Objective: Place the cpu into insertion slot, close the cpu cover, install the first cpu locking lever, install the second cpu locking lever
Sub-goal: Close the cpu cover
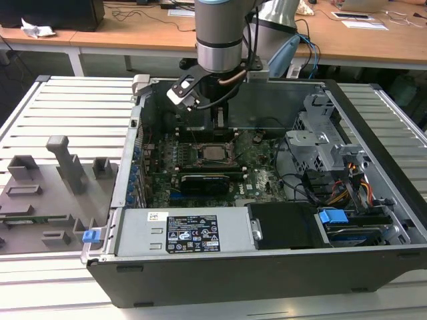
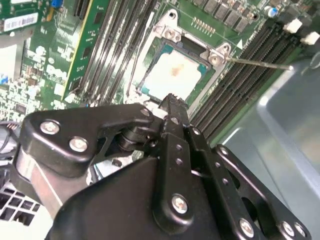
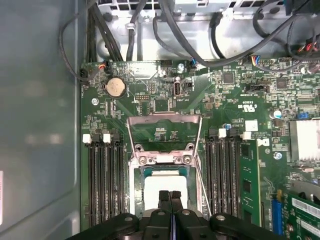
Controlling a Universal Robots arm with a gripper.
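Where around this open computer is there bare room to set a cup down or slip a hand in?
Bare slatted table lies beyond the grey fixture tray, at the exterior view's left of the case, and again at that view's right. Inside it is crowded: the gripper hangs over the cpu, cables fill the drive cage side.

A pale, ribbed metal bench (image 1: pixel 63 100) carries everything. An open computer case (image 1: pixel 267 273) stands directly on it, right under the gripper (image 1: pixel 217 127), which hangs inside the case's walls. A grey fixture plate (image 1: pixel 67 200) with upright holders (image 1: pixel 65 160) lies flat on the bench, well apart from the gripper, towards the exterior view's left, just beside the case.
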